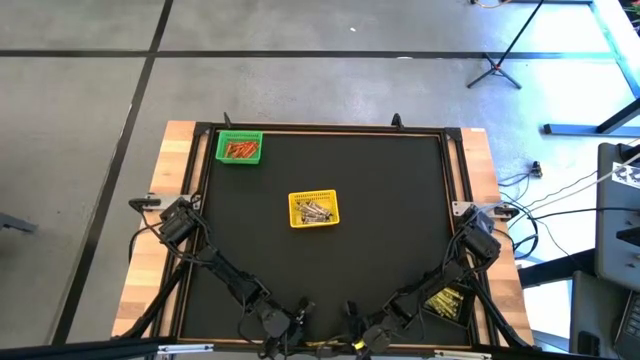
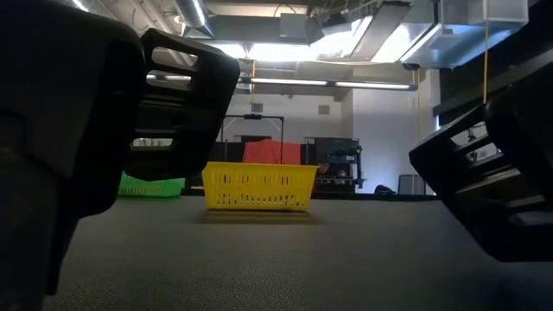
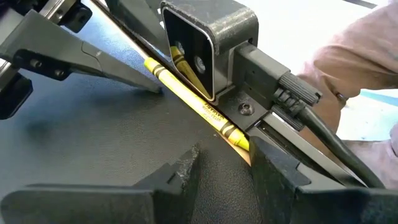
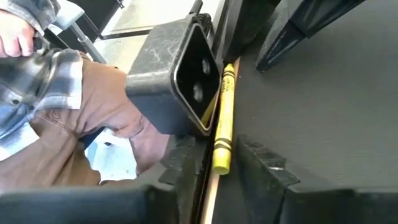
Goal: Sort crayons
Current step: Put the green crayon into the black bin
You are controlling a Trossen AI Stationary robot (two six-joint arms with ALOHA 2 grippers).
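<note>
Two grippers sit low at my near edge of the surface [image 1: 400,200]: the left gripper [image 3: 221,165] and right gripper [image 4: 217,165], each with fingers apart, close on nothing. One yellow crayon [image 3: 193,99] lies along the edge rail between them (beside a camera housing [image 4: 174,78]). More crayons [image 1: 314,209] fill the yellow basket [image 1: 296,222] mid-surface; orange ones [image 1: 240,150] fill the green basket [image 1: 222,146].
</note>
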